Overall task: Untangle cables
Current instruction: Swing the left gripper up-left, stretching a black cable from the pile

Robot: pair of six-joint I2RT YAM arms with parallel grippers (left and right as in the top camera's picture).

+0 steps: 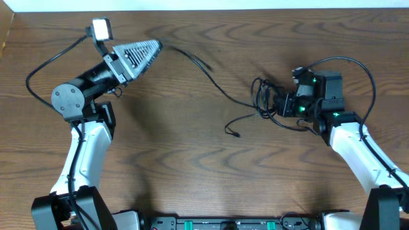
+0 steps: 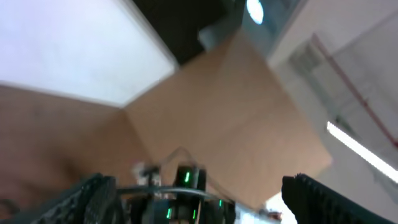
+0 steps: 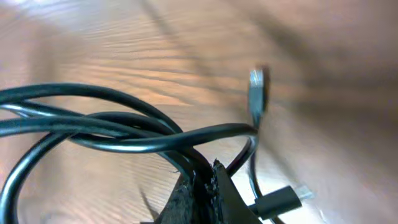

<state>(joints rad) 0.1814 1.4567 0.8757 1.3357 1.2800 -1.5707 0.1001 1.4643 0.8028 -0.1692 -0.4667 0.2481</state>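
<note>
**woodgrain_42:** what's on the table (image 1: 192,172) rn?

**yam_fan:** two arms. The left arm (image 1: 86,147) is pointing its gripper toward the far middle, and the right arm (image 1: 361,144) comes in from the right. The left gripper (image 1: 153,46) has its fingers (image 2: 93,196) spread wide apart.

**woodgrain_42:** and the other one?

**yam_fan:** the right gripper (image 1: 284,105) is pinched tight on the black cables (image 1: 263,96). They're looped up right of centre. One strand trails up-left toward the left gripper without touching it. A small plug (image 3: 256,87) lies on the wood just beside the loops.
</note>
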